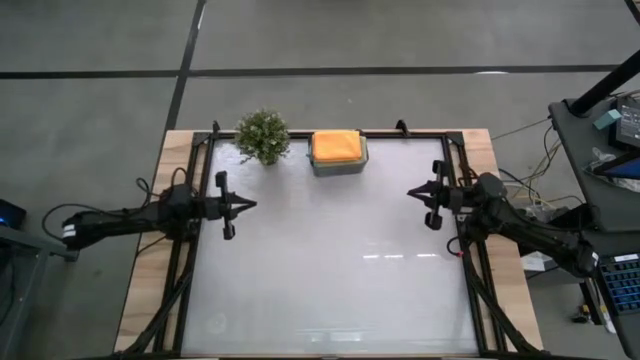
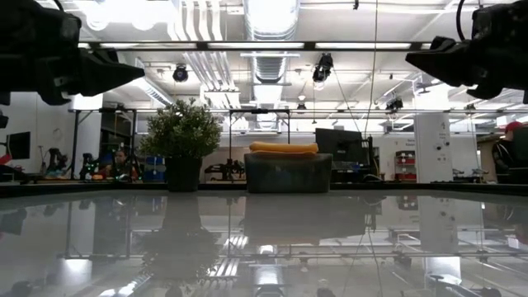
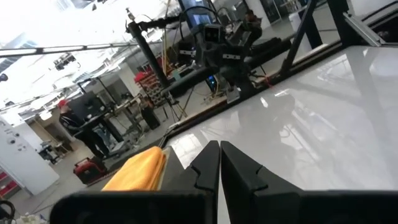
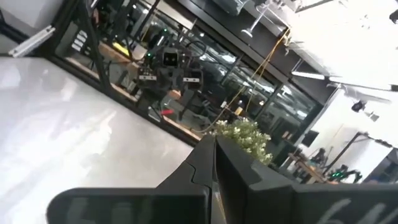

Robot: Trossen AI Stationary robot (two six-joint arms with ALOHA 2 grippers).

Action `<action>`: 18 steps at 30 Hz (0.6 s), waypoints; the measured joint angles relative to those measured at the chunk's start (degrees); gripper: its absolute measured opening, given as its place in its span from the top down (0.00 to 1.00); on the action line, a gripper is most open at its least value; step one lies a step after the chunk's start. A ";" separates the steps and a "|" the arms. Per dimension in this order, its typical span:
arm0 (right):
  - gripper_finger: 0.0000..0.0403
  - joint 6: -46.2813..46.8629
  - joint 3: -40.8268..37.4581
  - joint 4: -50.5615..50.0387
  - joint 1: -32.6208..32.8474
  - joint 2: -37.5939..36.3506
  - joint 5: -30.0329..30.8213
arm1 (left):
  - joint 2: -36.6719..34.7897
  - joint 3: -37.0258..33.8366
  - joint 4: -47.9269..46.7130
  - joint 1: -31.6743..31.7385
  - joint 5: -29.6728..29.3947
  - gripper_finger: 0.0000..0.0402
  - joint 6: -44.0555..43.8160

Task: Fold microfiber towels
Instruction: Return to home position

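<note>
An orange microfiber towel (image 1: 336, 146) lies folded on top of the small grey bin (image 1: 340, 164) at the table's far edge; it also shows in the low view (image 2: 283, 148) and the left wrist view (image 3: 138, 172). My left gripper (image 1: 252, 204) hovers shut above the table's left side, pointing level toward the right. My right gripper (image 1: 410, 192) hovers shut above the right side, pointing toward the left. Neither holds anything.
A little green potted plant (image 1: 263, 136) stands left of the bin at the far edge. The white tabletop (image 1: 330, 270) is framed by black rails. A side table with equipment (image 1: 610, 140) stands off the right edge. People show in the room beyond.
</note>
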 joint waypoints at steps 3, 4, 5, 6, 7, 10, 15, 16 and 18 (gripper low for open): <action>0.98 4.51 -0.02 -0.02 0.00 -0.07 0.02 | 0.54 0.00 0.01 0.00 0.01 1.00 0.00; 0.98 6.34 -0.02 0.02 0.00 -0.07 0.00 | 0.75 0.00 0.05 0.00 0.01 1.00 0.00; 0.98 8.30 -0.02 0.01 0.00 -0.04 -0.02 | 0.97 0.00 -0.01 0.00 0.01 1.00 0.00; 0.98 10.23 -0.04 -0.01 0.00 -0.04 0.00 | 1.11 0.00 -0.04 0.00 0.00 1.00 0.00; 0.98 12.19 -0.04 0.00 -0.01 -0.04 -0.01 | 1.22 0.00 0.01 0.00 0.02 1.00 0.00; 0.98 17.64 -0.04 0.00 -0.02 -0.04 -0.01 | 1.62 0.00 -0.02 0.00 0.02 1.00 0.00; 0.98 23.99 -0.04 0.00 -0.01 -0.04 0.00 | 1.91 -0.02 0.00 0.00 0.02 1.00 0.00; 0.98 24.74 -0.04 0.00 -0.01 -0.04 -0.01 | 1.91 -0.02 0.02 0.00 0.00 1.00 0.02; 0.98 25.38 -0.07 0.00 0.00 -0.04 0.00 | 1.81 -0.02 -0.02 0.00 0.00 1.00 0.02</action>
